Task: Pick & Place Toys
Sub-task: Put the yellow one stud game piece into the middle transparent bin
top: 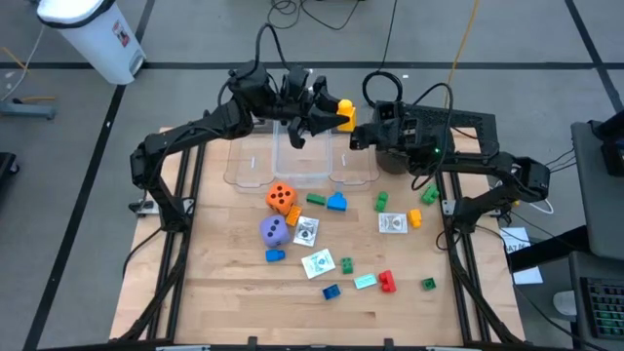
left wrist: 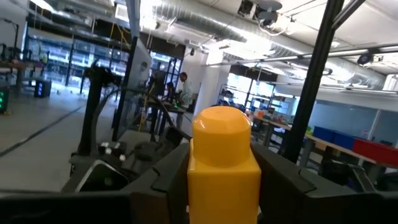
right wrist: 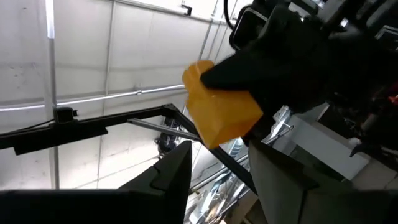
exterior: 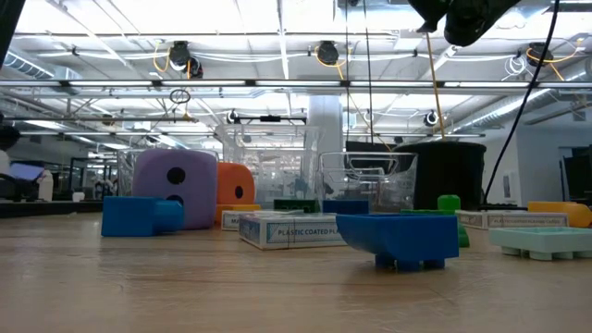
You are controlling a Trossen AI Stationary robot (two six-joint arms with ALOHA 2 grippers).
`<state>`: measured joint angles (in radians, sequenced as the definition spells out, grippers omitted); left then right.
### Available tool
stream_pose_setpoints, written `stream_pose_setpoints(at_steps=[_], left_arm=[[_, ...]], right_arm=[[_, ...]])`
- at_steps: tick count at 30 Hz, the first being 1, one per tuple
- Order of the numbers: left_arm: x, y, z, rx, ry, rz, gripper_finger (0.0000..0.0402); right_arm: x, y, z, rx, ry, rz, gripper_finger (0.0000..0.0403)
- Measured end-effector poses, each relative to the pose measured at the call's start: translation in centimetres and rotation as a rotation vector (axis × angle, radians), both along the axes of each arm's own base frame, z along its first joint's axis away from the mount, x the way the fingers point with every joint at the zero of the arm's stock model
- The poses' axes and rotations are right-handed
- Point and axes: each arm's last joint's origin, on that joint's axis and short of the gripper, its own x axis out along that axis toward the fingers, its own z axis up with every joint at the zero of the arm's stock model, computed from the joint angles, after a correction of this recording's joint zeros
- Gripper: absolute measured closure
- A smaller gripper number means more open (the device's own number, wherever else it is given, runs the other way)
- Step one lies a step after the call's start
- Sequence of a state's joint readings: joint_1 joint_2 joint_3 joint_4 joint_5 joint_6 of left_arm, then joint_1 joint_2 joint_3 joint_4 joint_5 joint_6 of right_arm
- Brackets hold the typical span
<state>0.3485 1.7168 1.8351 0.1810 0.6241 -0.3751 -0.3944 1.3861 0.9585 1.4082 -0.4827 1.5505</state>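
High view: left gripper [top: 336,115] up above the table's far edge, just past the clear plastic tub [top: 300,156], pinching a yellow block [top: 343,112] by its sides. Right gripper [top: 359,138] just beside it, fingers parted with nothing between them, aimed at the block. Black round pot [top: 395,156] directly under the right arm.

Left wrist view: yellow block [left wrist: 222,165] seated square between both fingers [left wrist: 163,177], round stud pointing away from the wrist. Right wrist view: same block [right wrist: 219,112] ahead of the parted fingers [right wrist: 168,177], not yet between them.

Read as a mid-air handover, or a carry to the tub; couldn't tell which. If handover: take the free faces, not the ones already clamped, close fully before the left lets go, keep both wrists still meanwhile. If drop: centre over the tub first, lower before releasing so the block doesn't bounce out.

Rest of the toys on the table nearer the camera side: orange die [top: 281,198], purple die [top: 274,230], printed cards [top: 318,263], scattered small blocks.
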Motion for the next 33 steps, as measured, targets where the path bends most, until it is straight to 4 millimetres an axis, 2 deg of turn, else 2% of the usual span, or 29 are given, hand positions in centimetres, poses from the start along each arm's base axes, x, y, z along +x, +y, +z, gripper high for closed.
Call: stream_pose_setpoints(at_steps=[5,11,17,21,26,33], left_arm=[[0.1,0.0,-0.3,-0.016,0.034,-0.008,0.0267],[0.1,0.0,-0.5,0.0,0.046,-0.01,0.0243],[0.0,0.2,-0.5,0.015,0.044,-0.008,0.0266],[-0.2,0.9,-0.4,0.019,0.04,0.01,0.0264],[-0.4,1.3,-0.1,0.04,-0.007,0.073,0.0246],[0.2,1.2,-0.2,0.052,-0.041,0.108,0.0268]], right_arm=[[-0.3,-0.4,0.0,-0.033,0.005,0.012,0.0252],[-0.4,-0.4,0.1,-0.036,-0.007,0.019,0.0252],[-0.6,-0.6,0.1,-0.026,0.002,0.049,0.0252],[-0.7,-0.6,0.2,-0.025,-0.017,0.05,0.0252],[-0.7,0.5,0.7,0.064,-0.106,0.029,0.0252],[-0.1,1.9,0.7,0.058,-0.126,0.008,0.0252]])
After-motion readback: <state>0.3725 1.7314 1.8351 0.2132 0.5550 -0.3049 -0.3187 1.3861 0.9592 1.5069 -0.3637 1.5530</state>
